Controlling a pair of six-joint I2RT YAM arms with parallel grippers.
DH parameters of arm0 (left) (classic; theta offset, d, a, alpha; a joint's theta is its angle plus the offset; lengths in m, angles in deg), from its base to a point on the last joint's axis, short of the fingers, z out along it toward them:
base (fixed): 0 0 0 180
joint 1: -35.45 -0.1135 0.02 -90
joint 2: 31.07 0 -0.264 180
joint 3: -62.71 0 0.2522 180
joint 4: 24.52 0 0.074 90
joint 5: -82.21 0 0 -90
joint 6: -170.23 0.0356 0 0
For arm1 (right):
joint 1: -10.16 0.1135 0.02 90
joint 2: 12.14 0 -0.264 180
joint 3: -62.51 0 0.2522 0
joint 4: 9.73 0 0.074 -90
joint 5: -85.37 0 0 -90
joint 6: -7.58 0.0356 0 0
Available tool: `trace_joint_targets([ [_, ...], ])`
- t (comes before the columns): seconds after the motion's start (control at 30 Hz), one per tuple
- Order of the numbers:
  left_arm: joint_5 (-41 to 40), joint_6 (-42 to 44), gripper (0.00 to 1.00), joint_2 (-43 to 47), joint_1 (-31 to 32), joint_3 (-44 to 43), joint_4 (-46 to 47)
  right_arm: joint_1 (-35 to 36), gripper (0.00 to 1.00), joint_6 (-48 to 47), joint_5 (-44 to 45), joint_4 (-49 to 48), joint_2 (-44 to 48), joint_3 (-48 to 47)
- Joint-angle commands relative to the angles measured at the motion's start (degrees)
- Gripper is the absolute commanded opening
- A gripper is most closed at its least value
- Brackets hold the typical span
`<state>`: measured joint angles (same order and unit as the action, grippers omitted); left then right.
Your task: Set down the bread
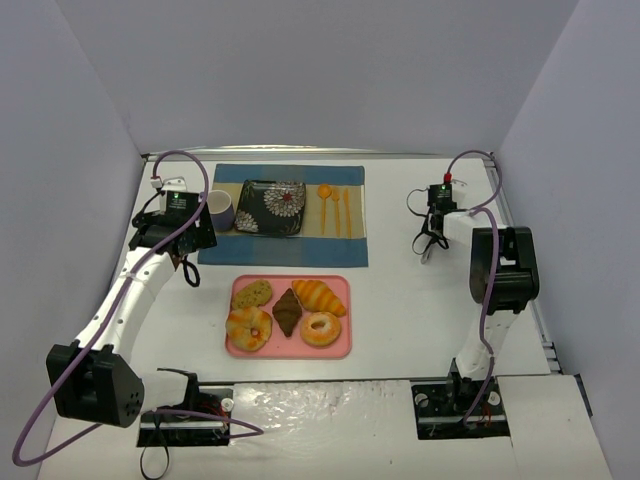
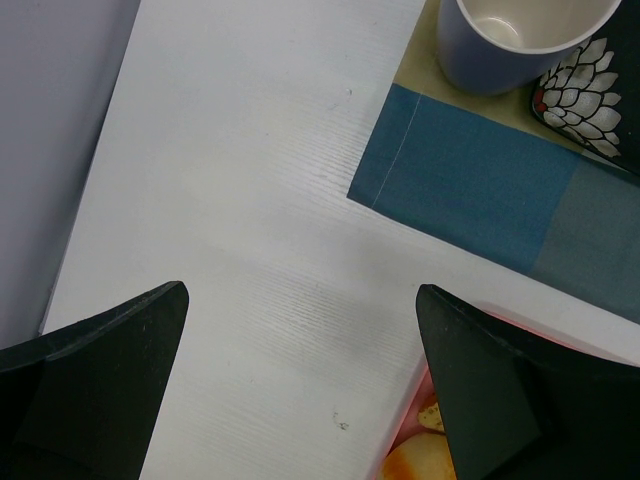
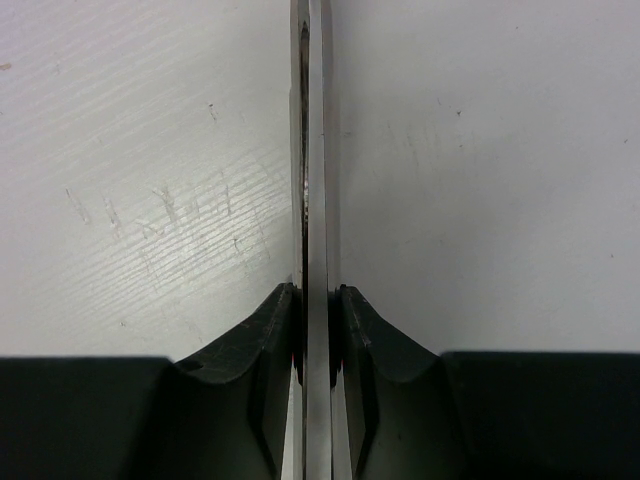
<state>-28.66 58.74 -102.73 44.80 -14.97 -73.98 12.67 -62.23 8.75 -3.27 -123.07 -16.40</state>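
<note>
The bread (image 1: 318,295), a golden-orange ridged croissant, lies at the upper right of the pink tray (image 1: 290,352). Neither gripper touches it. My left gripper (image 1: 185,262) hovers left of the blue mat, near the cup. In the left wrist view that gripper (image 2: 300,380) is open over bare table, with the tray's corner (image 2: 415,410) beside its right finger. My right gripper (image 1: 428,250) is at the far right, away from the tray. In the right wrist view my right gripper (image 3: 316,300) is shut on thin metal tongs (image 3: 313,150), which point away over the white table.
On the tray are also a cookie (image 1: 252,293), a dark chocolate pastry (image 1: 288,311) and two ring donuts (image 1: 249,327). The blue mat (image 1: 283,250) carries a dark flowered plate (image 1: 272,207), a lilac cup (image 1: 219,210) and orange cutlery (image 1: 335,210). Grey walls enclose the table.
</note>
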Motion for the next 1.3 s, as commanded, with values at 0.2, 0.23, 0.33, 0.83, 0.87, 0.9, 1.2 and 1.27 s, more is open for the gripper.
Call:
trace_joint_targets([
  [0.2, -1.02, -0.50, 0.97, 3.03, -0.12, -0.24, 1.45, 0.87, 0.00, 0.81, 2.09, 3.74, 4.98, -0.31],
  [0.23, -1.02, -0.55, 0.97, 3.11, -0.12, -0.24, 1.50, 1.06, 0.00, 0.80, 2.09, 3.92, 5.15, -0.23],
  [0.33, -1.10, -0.40, 0.97, 3.43, -0.12, -0.24, 1.35, 1.68, 0.00, 0.80, 2.41, 4.22, 6.02, 0.16],
  [0.83, -1.25, -0.34, 0.97, 5.16, -0.12, 0.46, 0.55, 7.06, 0.00, 2.29, 4.74, 8.44, 10.74, -1.09],
  [0.87, -1.18, -0.39, 0.97, 5.23, -0.12, 0.49, 0.55, 7.60, 0.00, 2.37, 5.34, 9.66, 11.28, -1.74],
  [0.9, -1.11, -0.41, 0.97, 5.35, -0.12, 0.55, 0.55, 8.34, 0.00, 2.34, 5.64, 10.42, 12.19, -2.06],
  [1.2, -0.73, -0.62, 0.97, 5.85, -0.12, 0.73, 0.37, 11.52, 0.00, 3.74, 4.38, 15.45, 17.92, -3.26],
  [1.27, -0.67, -0.68, 0.97, 5.97, -0.12, 0.73, 0.34, 11.81, 0.00, 3.71, 3.83, 16.40, 18.93, -3.29],
])
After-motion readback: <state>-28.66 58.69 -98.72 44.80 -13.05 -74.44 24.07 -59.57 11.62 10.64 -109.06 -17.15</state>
